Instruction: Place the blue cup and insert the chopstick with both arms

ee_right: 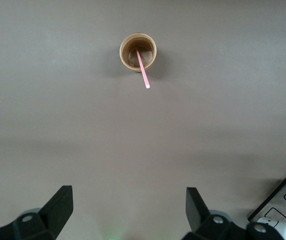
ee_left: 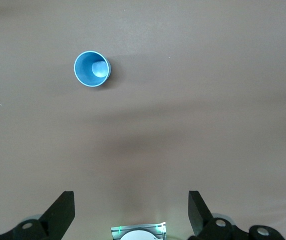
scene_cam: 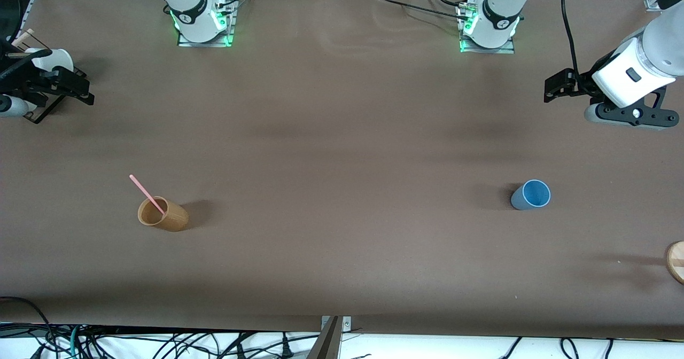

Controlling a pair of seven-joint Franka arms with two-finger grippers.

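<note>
The blue cup (scene_cam: 531,194) (ee_left: 91,69) stands upright on the brown table toward the left arm's end, mouth up, with nothing in it. The pink chopstick (scene_cam: 145,192) (ee_right: 143,72) leans inside a tan-brown cup (scene_cam: 162,215) (ee_right: 138,52) toward the right arm's end. My left gripper (scene_cam: 556,86) (ee_left: 131,212) hangs open and holds nothing, high over bare table, well apart from the blue cup. My right gripper (scene_cam: 80,87) (ee_right: 129,210) also hangs open and holds nothing, high over the table, well apart from the brown cup.
A black wire rack (scene_cam: 33,114) (ee_right: 278,200) holding white cups (scene_cam: 53,58) sits by the right gripper at that end of the table. A round wooden object (scene_cam: 676,262) shows at the table's edge at the left arm's end. Both arm bases (scene_cam: 203,25) (scene_cam: 489,30) stand along the edge farthest from the front camera.
</note>
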